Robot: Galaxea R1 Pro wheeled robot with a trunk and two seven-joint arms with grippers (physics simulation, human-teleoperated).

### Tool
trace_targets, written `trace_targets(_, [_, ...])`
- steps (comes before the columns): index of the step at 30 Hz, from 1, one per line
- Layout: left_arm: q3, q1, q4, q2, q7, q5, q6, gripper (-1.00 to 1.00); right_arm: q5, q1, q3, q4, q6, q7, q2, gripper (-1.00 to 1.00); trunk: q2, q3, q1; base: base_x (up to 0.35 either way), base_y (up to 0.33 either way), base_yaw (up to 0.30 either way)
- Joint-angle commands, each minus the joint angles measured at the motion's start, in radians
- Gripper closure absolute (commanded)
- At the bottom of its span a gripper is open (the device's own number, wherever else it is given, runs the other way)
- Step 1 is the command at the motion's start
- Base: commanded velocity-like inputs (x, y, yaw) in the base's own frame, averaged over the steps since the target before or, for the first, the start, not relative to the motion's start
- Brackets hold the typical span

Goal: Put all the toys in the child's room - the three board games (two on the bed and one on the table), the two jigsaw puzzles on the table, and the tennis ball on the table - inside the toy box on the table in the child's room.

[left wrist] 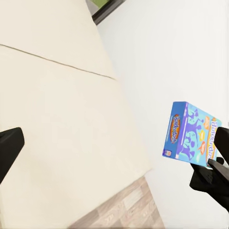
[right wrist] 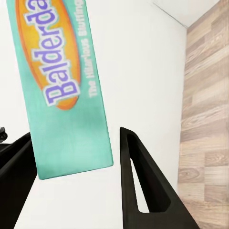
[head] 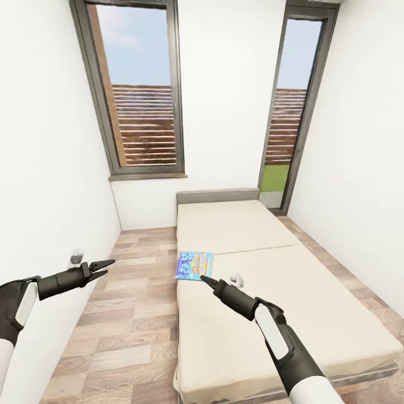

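- We are facing the bed (head: 269, 292), which is running away from us toward the far wall between two tall windows (head: 143, 90).
- The blue board game (head: 194, 265) is held in our right pincer above the bed's left edge, roughly midway along it.
- Our right pincer (head: 205, 279) is reaching over the bed, its tip just at the near edge of that game; in the right wrist view its fingers (right wrist: 143, 186) are gripping the game, with the game's teal side between them.
- Our left pincer (head: 106, 266) is hovering over the wood floor (head: 134, 314) left of the bed, fingers slightly parted and grasping nothing.
- In the left wrist view the blue game (left wrist: 193, 134) is showing beside the right pincer's dark tip.
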Motion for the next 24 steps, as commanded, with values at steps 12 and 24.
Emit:
trace_targets(12, [0.000,0.000,0.000,0.000,-0.002,0.002,0.006,-1.00,-0.008,-0.001,-0.002,0.000,0.007,0.005,0.000,1.00,0.083,0.045,-0.046,0.000,0.000,-0.257])
trace_targets(24, [0.000,0.000,0.000,0.000,-0.002,0.002,0.006,-1.00,-0.009,-0.001,-0.002,0.000,0.007,0.007,0.000,1.00,0.167,0.092,-0.092,0.000,0.000,-0.257])
